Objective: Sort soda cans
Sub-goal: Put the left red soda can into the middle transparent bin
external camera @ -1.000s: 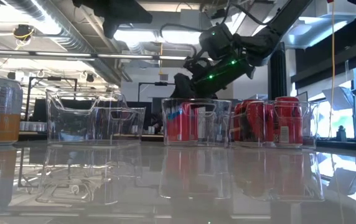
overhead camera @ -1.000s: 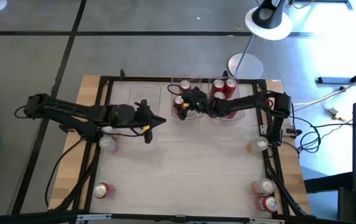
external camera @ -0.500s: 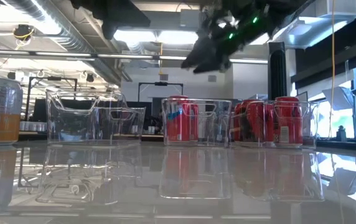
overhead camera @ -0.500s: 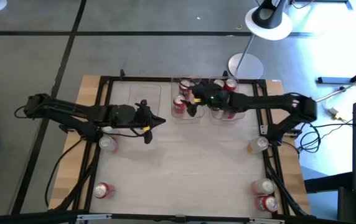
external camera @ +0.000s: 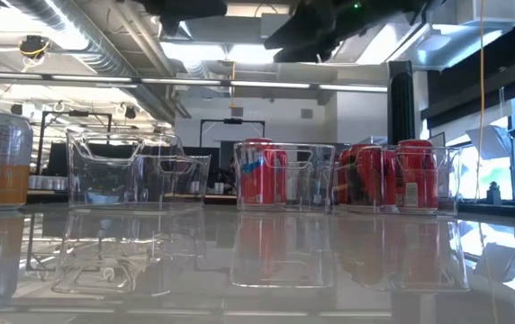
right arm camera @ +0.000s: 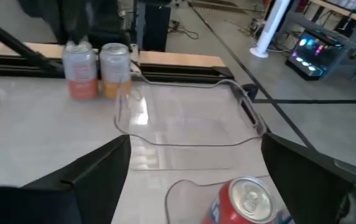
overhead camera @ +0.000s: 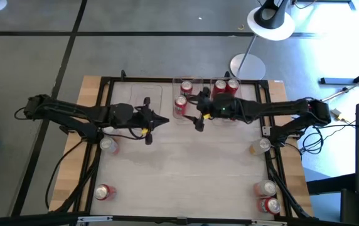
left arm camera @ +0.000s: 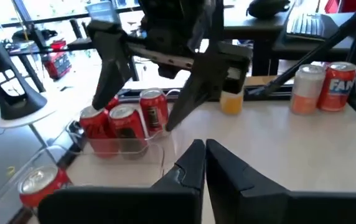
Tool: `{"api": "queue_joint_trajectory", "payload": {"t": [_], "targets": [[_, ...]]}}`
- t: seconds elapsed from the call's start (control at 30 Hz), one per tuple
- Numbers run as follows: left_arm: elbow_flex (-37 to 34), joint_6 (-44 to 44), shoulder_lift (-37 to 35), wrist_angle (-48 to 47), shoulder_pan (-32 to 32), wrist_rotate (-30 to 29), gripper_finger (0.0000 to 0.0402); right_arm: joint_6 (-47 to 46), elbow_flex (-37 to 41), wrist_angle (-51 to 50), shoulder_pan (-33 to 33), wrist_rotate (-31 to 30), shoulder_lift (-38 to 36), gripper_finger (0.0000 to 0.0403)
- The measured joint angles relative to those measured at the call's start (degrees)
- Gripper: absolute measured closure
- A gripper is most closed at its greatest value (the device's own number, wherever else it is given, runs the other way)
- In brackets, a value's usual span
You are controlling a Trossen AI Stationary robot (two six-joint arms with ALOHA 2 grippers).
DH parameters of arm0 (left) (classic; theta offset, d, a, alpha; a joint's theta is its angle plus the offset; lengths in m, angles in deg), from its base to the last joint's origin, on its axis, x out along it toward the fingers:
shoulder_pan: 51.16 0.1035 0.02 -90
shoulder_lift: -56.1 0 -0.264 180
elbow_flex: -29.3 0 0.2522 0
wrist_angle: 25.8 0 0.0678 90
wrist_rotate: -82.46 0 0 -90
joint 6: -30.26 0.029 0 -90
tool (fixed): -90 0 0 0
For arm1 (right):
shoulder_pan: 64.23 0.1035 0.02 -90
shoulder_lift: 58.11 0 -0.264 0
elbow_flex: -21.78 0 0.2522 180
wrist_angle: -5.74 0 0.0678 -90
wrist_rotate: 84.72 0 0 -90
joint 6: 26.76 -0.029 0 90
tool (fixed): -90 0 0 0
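High view shows my right tool (overhead camera: 198, 120) hanging just in front of the middle bin (overhead camera: 181, 108) at the far edge of the bench (overhead camera: 186, 166), its fingers wide apart and empty; my left tool (overhead camera: 157, 120) waits over the bench left of centre, fingers pressed together on nothing. The soda cans (overhead camera: 225, 88) are split up: a red cluster sits in the right-hand bin (overhead camera: 226, 100), two more reds in the middle bin, and the left bin (overhead camera: 143, 97) looks empty. Loose ones remain along the edges: two pale cans (overhead camera: 108, 145) at the left side, a red can (overhead camera: 104, 192) at the near left corner, a pale can with orange (overhead camera: 260, 146) at the right side, and two more (overhead camera: 267, 196) at the near right corner. From here I think the main risk is my open fingers clipping a bin wall as I swing away, since they hang so close to it, and shoving the light clear bin. Reaching toward centre could also bring both my arms together.
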Motion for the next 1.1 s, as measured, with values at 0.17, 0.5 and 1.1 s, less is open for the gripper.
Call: {"api": "queue_joint_trajectory", "payload": {"t": [0.17, 0.5, 1.1], "targets": [[2.9, 2.3, 0.0, -4.2, -0.6, -0.1, 0.0325, 0.0, 0.0, -1.7, 1.4, 0.0, 0.0, 0.0045], [17.7, -5.0, 1.5, -37.2, -8.9, 0.0, 0.0138, -0.7, 0.0, -6.3, 2.8, 0.0, 0.0, 0.0045], [29.4, -69.9, 8.2, -65.0, -41.7, 9.6, 0.0112, -2.1, 0.0, -12.2, 9.5, 0.0, 0.0, 0.0045]]}}
